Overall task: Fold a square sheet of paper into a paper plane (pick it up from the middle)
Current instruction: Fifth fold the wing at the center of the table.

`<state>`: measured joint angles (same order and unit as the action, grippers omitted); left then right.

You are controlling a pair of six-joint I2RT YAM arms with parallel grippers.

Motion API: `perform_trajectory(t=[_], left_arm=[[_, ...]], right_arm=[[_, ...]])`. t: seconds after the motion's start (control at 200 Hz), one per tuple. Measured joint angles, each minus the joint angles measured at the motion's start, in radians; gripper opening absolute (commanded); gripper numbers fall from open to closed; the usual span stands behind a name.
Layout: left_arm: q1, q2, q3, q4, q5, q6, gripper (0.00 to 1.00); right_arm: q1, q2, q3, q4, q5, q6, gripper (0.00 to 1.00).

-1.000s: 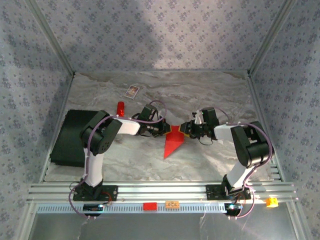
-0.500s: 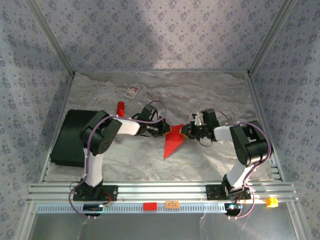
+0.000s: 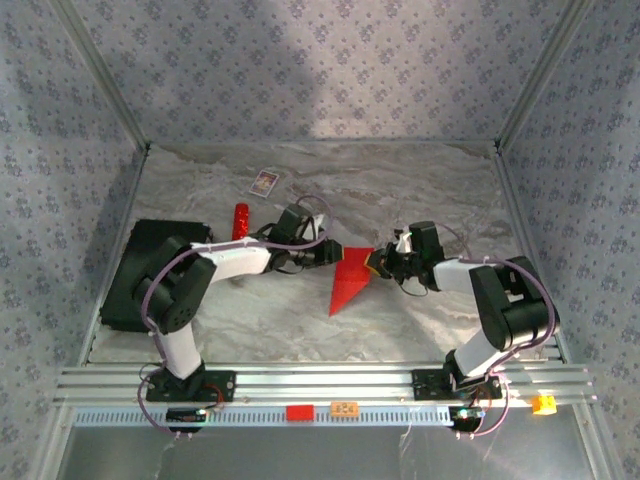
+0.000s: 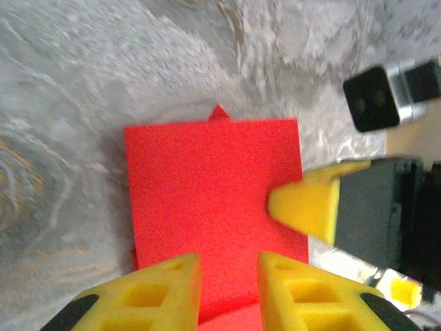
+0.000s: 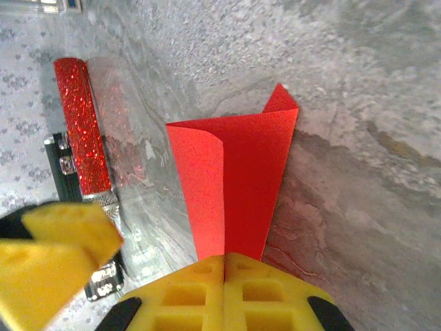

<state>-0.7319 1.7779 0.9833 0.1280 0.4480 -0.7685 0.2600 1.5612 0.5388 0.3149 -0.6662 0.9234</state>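
Stretching flatter than before, left gripper (image 3: 322,256) hangs fingers apart beside the square sheet of paper (image 3: 347,283); right gripper (image 3: 379,263) clamps its edge.

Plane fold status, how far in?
Done: the red paper is folded over into a narrower shape, with one layer curled in the right wrist view. In hand: right pincer shut on its edge, left pincer open over it. Remaining: no slim dart with centre crease yet.

red glitter stick (image 3: 240,221) | printed card (image 3: 264,182) far side | black mat (image 3: 130,282) left edge
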Motion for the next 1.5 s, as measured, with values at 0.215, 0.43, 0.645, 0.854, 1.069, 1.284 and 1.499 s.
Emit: perform_trajectory(t=[0.215,0.43,0.645,0.854,1.069,1.284,1.499], left_arm=[[-0.193,-0.045,0.000,-0.163,-0.182,0.204,0.37],[-0.347,-0.048,0.013,-0.287,-0.370,0.343,0.44],[-0.412,0.002,0.100,-0.363,-0.570,0.407,0.46],[-0.452,0.048,0.137,-0.414,-0.705,0.440,0.45],[-0.460,0.082,0.148,-0.444,-0.771,0.447,0.40],[-0.460,0.093,0.155,-0.451,-0.792,0.455,0.33],[-0.462,0.093,0.159,-0.454,-0.801,0.457,0.23]], right_arm=[[-0.014,-0.014,-0.021,0.005,0.034,0.092,0.03],[-0.014,-0.017,-0.021,0.011,0.043,0.137,0.03],[-0.016,-0.030,-0.021,0.011,0.043,0.152,0.04],[-0.016,-0.032,-0.021,0.011,0.043,0.162,0.04],[-0.016,-0.032,-0.021,0.011,0.043,0.162,0.04],[-0.016,-0.032,-0.021,0.011,0.043,0.162,0.04],[-0.016,-0.032,-0.021,0.011,0.043,0.162,0.04]])
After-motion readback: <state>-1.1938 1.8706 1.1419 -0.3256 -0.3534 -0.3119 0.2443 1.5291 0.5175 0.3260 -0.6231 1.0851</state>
